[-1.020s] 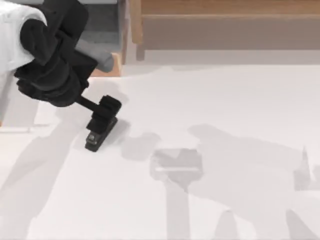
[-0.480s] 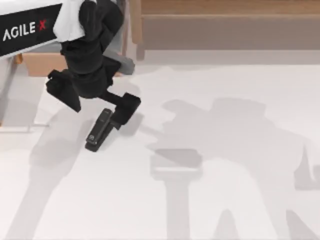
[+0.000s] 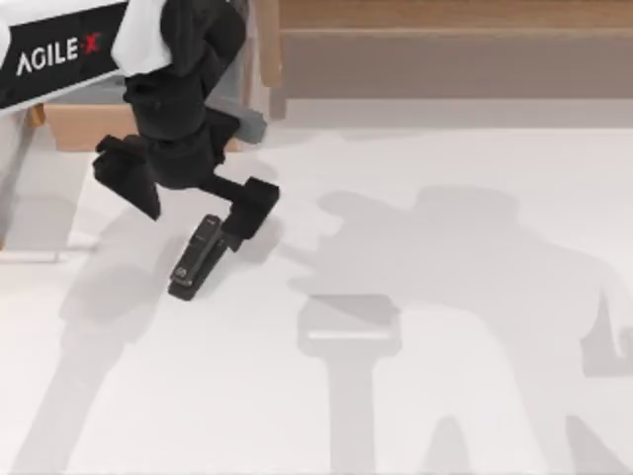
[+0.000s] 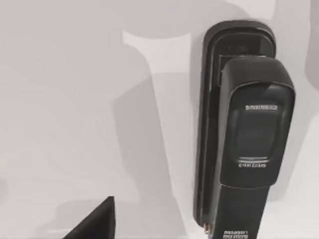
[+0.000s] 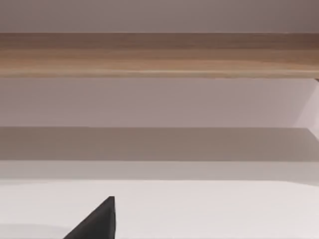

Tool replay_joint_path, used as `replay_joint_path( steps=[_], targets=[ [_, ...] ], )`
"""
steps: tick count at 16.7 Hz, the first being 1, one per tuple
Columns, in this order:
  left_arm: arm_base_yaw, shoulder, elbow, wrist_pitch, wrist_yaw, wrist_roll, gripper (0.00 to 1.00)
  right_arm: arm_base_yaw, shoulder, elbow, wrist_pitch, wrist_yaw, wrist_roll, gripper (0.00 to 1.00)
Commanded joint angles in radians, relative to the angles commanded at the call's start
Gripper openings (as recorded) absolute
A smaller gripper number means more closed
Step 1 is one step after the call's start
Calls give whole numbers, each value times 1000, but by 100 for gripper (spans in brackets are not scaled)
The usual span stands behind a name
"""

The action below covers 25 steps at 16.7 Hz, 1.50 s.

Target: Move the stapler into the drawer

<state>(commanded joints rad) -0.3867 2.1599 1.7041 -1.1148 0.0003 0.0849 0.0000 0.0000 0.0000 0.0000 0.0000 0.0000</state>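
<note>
The black stapler [image 3: 195,259] lies flat on the white table at the left, pointing toward the back right. My left gripper [image 3: 237,220] hangs low beside its far end, open and holding nothing. In the left wrist view the stapler [image 4: 244,134] runs lengthwise close below, with one black fingertip [image 4: 97,221] off to its side and apart from it. The drawer's tan front [image 3: 69,127] shows at the back left, mostly covered by my left arm. My right gripper is parked and open, with one fingertip [image 5: 97,221] showing over bare table.
A long brown wooden shelf [image 3: 445,40] runs along the back of the table, and its edge [image 5: 159,55] faces the right wrist camera. Arm shadows fall across the white table [image 3: 475,396].
My left arm has swung round so its labelled link now shows. The gripper has shifted from over the stapler to just right of its far end. The stapler has not moved.
</note>
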Motion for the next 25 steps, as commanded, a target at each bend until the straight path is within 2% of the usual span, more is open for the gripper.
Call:
replay_joint_path(
  steps=[3,9,13,25],
  targets=[
    [-2,3,-16,19,0,0,100,0,0,0,0,0,0,100],
    [1,54,-103,160,1,2,100,0,0,0,0,0,0,100],
    [1,59,-110,170,1,2,100,0,0,0,0,0,0,100],
    [1,59,-110,170,1,2,10,0,0,0,0,0,0,100]
  ],
)
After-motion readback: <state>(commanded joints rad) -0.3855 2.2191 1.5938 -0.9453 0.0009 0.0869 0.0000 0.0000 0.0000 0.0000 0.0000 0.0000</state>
